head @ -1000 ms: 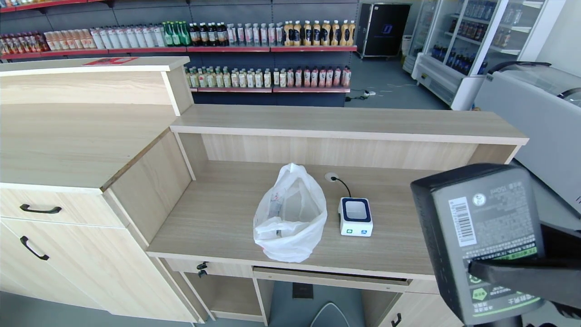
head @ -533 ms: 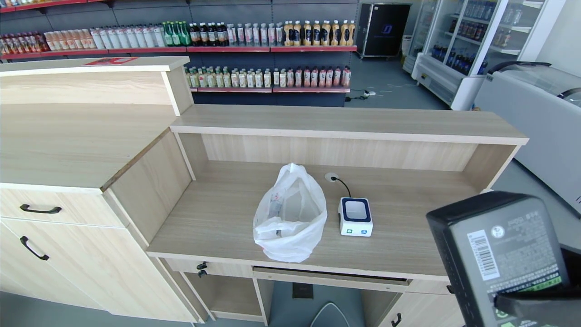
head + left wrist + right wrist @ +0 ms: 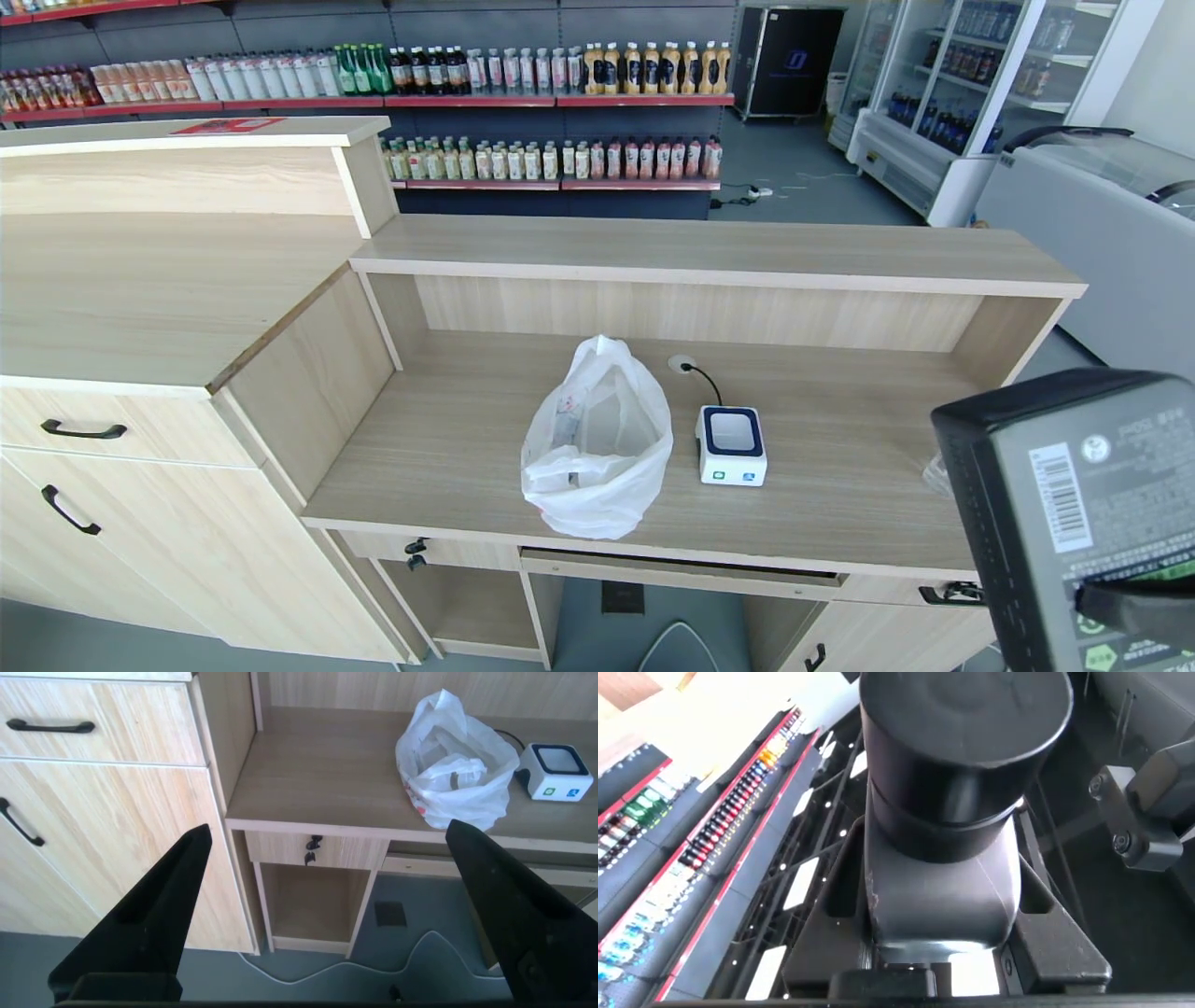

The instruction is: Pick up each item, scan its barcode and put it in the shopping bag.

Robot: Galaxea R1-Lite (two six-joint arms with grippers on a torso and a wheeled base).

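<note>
The black bottle (image 3: 1083, 513) has shifted slightly rightward, near the bench's (image 3: 840, 504) right end. The right claw (image 3: 938, 915) is clamped on it, barcode up, probably to find the label before presenting it to the scanner (image 3: 731, 446). The left claw (image 3: 327, 831) hangs apart, leaving the shopping bag (image 3: 597, 448) clear.

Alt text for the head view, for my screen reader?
The right gripper holds a black bottle at lower right, barcode label showing. On the wooden counter sit a white shopping bag and, beside it, a scanner.
</note>
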